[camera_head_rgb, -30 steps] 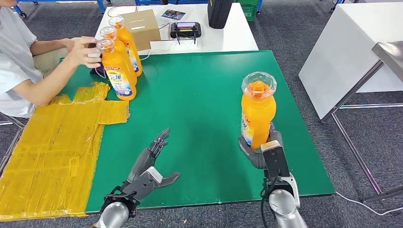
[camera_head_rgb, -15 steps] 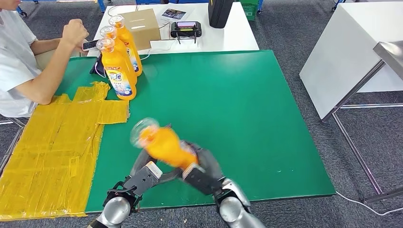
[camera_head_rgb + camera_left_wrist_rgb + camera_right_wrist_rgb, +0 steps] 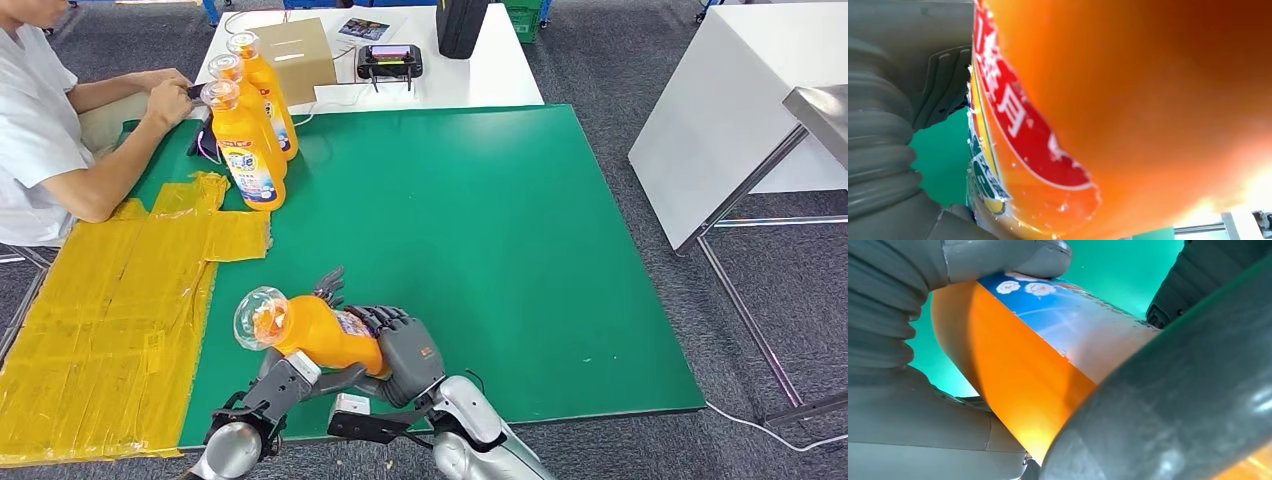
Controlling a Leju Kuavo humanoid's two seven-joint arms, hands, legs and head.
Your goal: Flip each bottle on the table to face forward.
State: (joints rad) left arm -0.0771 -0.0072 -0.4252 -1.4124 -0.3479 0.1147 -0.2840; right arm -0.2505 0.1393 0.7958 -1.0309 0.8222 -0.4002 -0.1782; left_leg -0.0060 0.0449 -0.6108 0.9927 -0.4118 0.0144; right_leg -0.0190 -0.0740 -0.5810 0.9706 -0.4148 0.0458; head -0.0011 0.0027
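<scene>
Orange detergent bottle (image 3: 325,335) was tilted, cap toward 10 o'clock, above the green surface (image 3: 480,220) near its 6 o'clock edge. Judgement: hand-over w/ label turn; left should close fully before right lets go. Right hand (image 3: 405,350) fingers wrapped the base. Left hand (image 3: 300,375) sat under it, fingers spread, touching; grip unclear.

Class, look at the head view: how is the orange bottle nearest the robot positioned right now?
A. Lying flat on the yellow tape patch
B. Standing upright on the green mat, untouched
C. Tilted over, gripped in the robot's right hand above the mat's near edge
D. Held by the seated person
C: the orange bottle leans with its clear cap toward the yellow tape, and the right hand wraps its lower body.
</scene>
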